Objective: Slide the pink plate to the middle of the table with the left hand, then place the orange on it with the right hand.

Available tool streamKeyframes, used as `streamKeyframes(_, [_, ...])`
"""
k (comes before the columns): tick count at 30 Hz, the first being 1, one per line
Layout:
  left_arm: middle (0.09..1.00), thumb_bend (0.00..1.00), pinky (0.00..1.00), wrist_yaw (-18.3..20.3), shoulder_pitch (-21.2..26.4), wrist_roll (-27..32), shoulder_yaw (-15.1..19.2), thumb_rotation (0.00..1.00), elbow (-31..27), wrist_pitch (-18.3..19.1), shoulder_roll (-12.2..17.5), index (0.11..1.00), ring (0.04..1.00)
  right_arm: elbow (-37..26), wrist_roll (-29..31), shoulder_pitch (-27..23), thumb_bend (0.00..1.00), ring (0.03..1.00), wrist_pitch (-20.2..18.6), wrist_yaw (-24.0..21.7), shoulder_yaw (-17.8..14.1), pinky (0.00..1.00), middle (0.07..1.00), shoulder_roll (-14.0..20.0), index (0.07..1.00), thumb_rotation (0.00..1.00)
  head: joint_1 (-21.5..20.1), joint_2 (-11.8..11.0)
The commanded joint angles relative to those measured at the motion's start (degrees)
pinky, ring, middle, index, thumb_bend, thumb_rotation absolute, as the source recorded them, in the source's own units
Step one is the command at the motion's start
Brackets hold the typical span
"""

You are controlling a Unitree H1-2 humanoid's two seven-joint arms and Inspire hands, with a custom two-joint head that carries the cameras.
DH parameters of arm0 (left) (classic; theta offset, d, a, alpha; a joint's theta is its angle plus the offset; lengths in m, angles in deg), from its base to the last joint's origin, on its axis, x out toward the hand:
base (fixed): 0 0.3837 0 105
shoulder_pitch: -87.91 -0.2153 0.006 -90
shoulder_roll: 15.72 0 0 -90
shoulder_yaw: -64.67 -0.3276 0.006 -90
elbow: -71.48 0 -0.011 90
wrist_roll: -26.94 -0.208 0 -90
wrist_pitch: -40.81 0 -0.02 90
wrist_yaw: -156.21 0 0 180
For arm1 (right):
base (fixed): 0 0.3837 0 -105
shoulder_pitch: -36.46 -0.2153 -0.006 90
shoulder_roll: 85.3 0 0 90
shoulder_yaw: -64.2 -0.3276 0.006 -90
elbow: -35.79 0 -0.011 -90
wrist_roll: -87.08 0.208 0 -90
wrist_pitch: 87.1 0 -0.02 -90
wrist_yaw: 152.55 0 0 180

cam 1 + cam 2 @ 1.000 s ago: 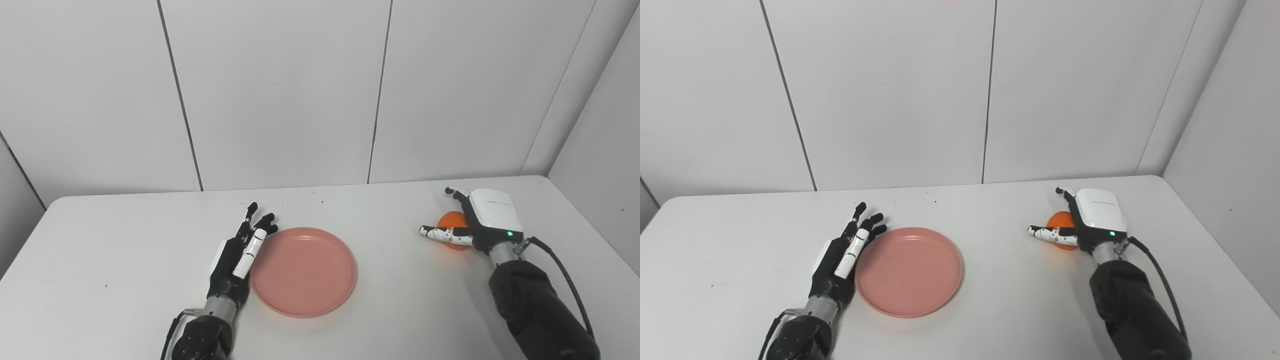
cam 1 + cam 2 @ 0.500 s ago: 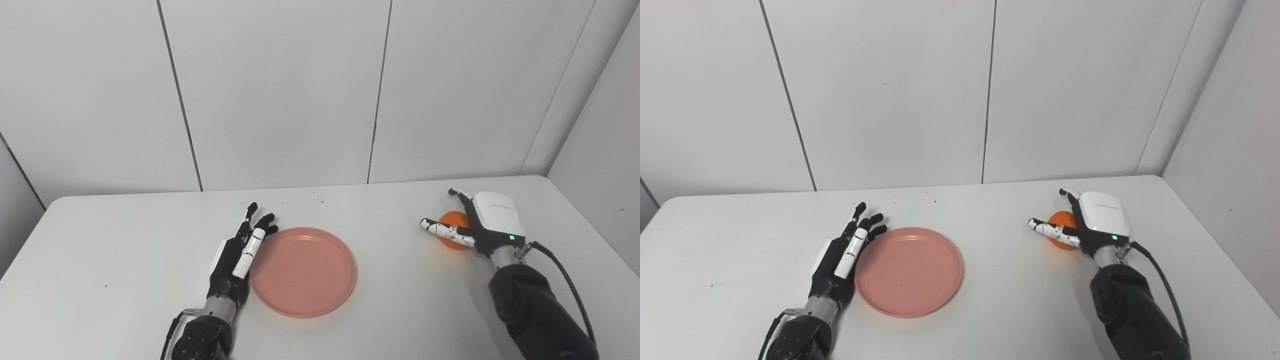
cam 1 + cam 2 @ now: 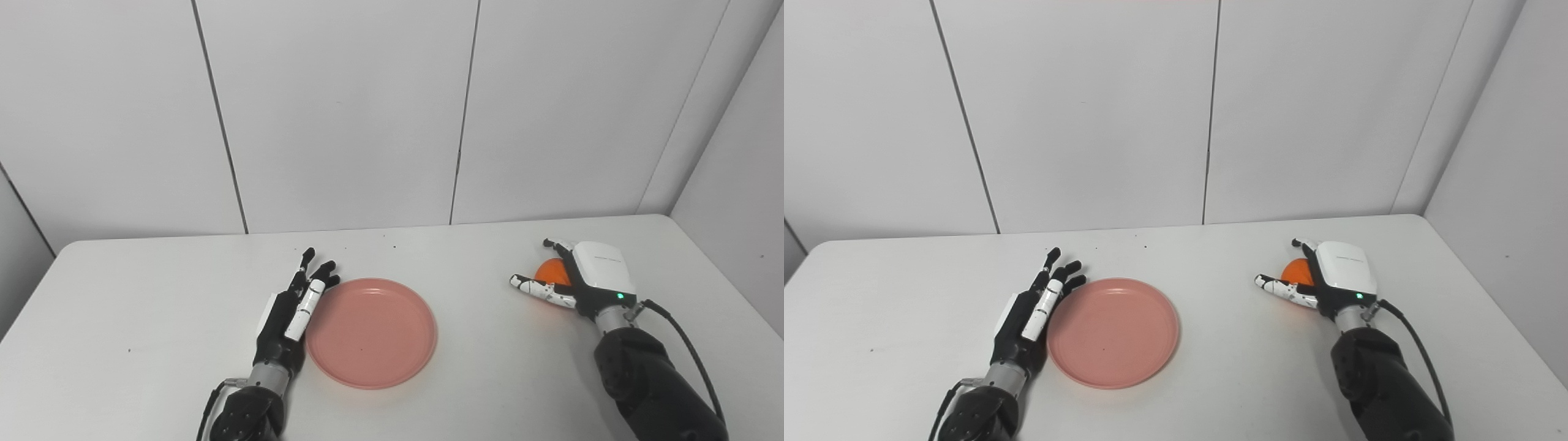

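Note:
The pink plate (image 3: 372,332) lies flat near the middle of the white table (image 3: 153,318). My left hand (image 3: 292,313) rests on the table with its fingers straight and apart, its edge against the plate's left rim, holding nothing. The orange (image 3: 550,270) sits on the table at the right, mostly hidden behind my right hand (image 3: 585,282). That hand cups it from the right side, with the thumb stretched out in front and the fingers curled over the far side, not closed on the fruit.
Grey wall panels stand behind the table's back edge (image 3: 392,229) and along its right side. A black cable (image 3: 686,343) runs along my right forearm. Bare tabletop lies between the plate and the orange.
My right hand has sunk lower and drawn slightly toward me around the orange, covering more of it. The plate and the left hand have not moved.

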Motion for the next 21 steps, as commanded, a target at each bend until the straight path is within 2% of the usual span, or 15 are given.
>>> streamKeyframes(1, [0.892, 0.66, 0.99, -0.26, -0.38, -0.29, -0.23, 0.76, 0.28, 1.41, 0.04, 1.000, 0.853, -0.66, -0.15, -3.02, 0.88, 0.801, 0.92, 0.93, -0.10, 0.76, 0.804, 1.64, 0.792, 1.00, 0.08, 0.03])
streamKeyframes(12, [0.888, 0.68, 1.00, -0.18, -0.41, 0.30, -0.13, 0.75, -0.14, 2.16, -0.19, 1.000, 0.860, 0.72, -0.08, -4.02, 0.88, 0.784, 0.11, 0.15, 0.76, 0.74, 0.798, 1.59, 0.795, 1.00, 0.50, 0.26])
streamKeyframes(15, [0.891, 0.67, 1.00, -0.11, -0.45, 0.35, -0.13, 0.77, -0.59, 2.73, -0.18, 1.000, 0.859, 1.31, -0.19, -3.99, 0.87, 0.734, -0.06, 0.03, 1.03, 0.66, 0.776, 1.65, 0.786, 1.00, 0.48, 0.33])
streamKeyframes(18, [0.893, 0.65, 1.00, -0.21, -0.46, 0.69, 0.17, 0.76, -0.86, 3.59, -0.36, 1.000, 0.863, 2.16, 0.25, -3.98, 0.86, 0.643, -0.11, -0.34, 1.11, 0.50, 0.740, 1.67, 0.771, 1.00, 0.52, 0.30])
streamKeyframes(21, [0.897, 0.66, 1.00, 0.15, -0.52, 0.08, -0.23, 0.78, -0.78, 3.04, 0.08, 1.000, 0.862, 3.15, 1.40, -3.65, 0.85, 0.565, 0.05, -0.23, 0.62, 0.43, 0.692, 1.54, 0.749, 1.00, 0.54, 0.46])
